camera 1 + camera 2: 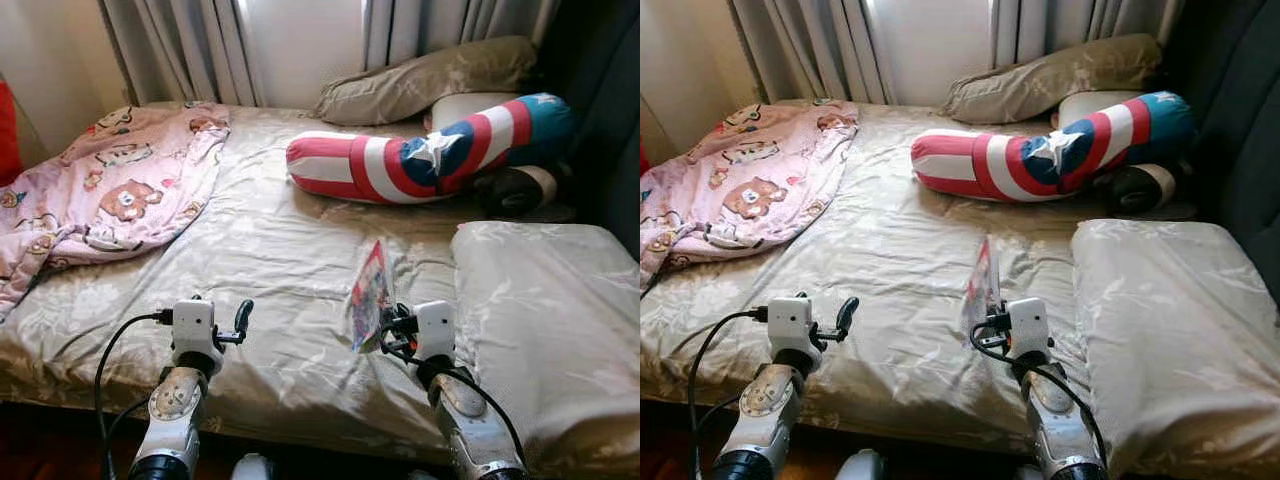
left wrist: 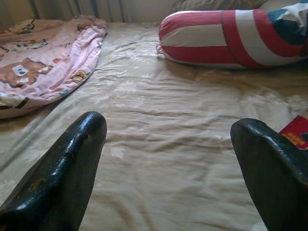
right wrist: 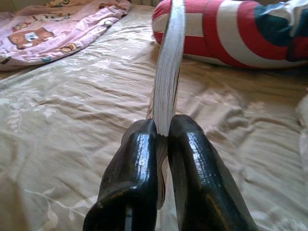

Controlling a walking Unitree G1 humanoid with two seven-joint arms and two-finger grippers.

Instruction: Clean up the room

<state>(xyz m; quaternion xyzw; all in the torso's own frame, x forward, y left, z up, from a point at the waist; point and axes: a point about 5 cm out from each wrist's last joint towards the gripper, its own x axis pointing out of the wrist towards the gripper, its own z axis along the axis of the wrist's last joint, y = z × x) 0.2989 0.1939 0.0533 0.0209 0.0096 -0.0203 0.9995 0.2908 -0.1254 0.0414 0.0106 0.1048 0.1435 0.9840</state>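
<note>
A bed with a creased beige satin sheet is seen below grey curtains. A thin colourful booklet is pinched edge-up by the right gripper above the sheet — its cover is hard to read. The left gripper is held wide open, nothing between its fingers.

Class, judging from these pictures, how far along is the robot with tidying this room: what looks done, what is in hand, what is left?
Done: the book is already lifted off the bed, so its pickup is complete.
In hand: the right gripper has its jaws shut on the book's edge, holding it upright above the sheet.
Left: the book has no resting place yet, the pink blanket lies crumpled, and the striped pillow sits askew. The left gripper hovers open.
</note>
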